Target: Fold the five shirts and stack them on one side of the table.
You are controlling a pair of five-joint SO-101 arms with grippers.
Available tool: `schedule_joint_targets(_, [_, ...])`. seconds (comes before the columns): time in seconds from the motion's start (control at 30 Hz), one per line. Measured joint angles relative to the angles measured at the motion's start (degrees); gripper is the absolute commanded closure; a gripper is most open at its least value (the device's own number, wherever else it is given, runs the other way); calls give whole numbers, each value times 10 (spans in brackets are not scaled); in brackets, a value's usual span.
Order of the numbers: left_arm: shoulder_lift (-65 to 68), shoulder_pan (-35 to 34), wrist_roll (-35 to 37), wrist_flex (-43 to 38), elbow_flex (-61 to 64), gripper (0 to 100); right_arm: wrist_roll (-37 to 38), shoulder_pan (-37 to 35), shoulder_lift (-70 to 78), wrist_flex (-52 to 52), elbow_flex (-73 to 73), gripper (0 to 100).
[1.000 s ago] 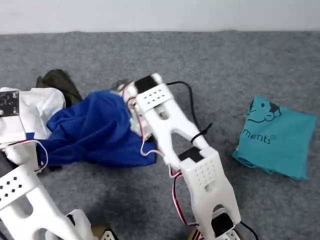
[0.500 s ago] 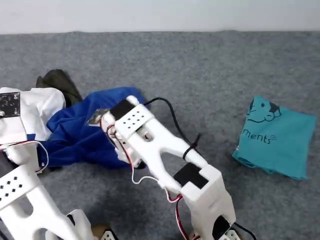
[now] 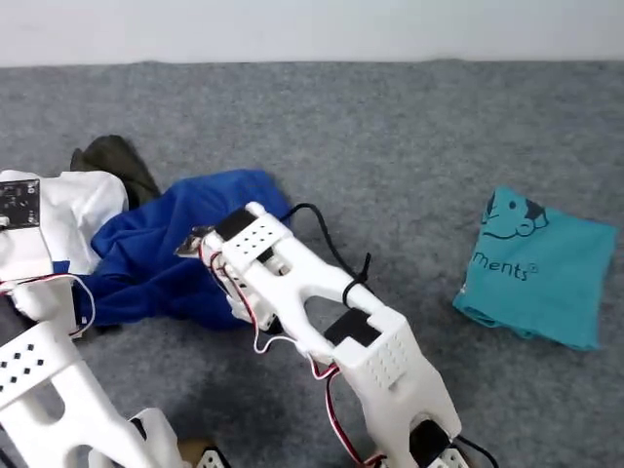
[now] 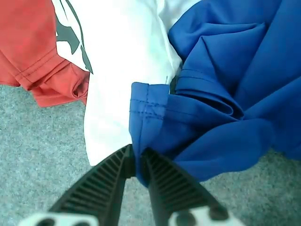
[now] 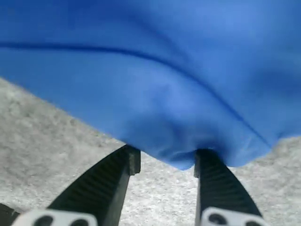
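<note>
Swung leftward and nearer over the last second: right gripper (image 5: 164, 157), from the far right corner of the blue shirt (image 3: 146, 258) to its near right edge, with the far edge of the cloth now bunched up behind. No change at the left arm or at the teal shirt (image 3: 536, 268).

Noted now:
- Left gripper (image 4: 137, 157) closed almost fully, pinching the stitched hem corner of the blue shirt, atop the white shirt (image 4: 122, 70). Red shirt (image 4: 33, 42) just beside the white one.
- Right gripper with jaws standing apart, a rounded fold of blue cloth sagging between the tips, grey tabletop (image 3: 390, 127) beneath. Not seen clamped.
- Blue shirt crumpled at the left side of the tabletop, touching the white shirt, with the dark shirt (image 3: 117, 156) behind both.
- Teal shirt already folded, well apart on the right side.

Judged step: spreading, or first fold, of the blue shirt.

To do it well:
- Close the right gripper on a single layer at the fold before any pull.
- Keep the left pinch firm as anchor.
- Draw the two held points apart, low over the tabletop, to take out slack.
- Avoid dragging the white shirt along with the hem.

Risk: a doubled layer caught in the right jaws, giving a skewed fold.
</note>
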Motion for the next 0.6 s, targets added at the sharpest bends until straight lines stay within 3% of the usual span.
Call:
schedule_joint_targets(0.2, [0,1,0,0,0,995,12,33,1,-8,-3,993])
schedule_joint_targets(0.4, [0,1,0,0,0,995,47,59,11,-1,-29,987])
schedule_joint_targets(0.6, [0,1,0,11,0,995,55,94,15,92,-139,987])
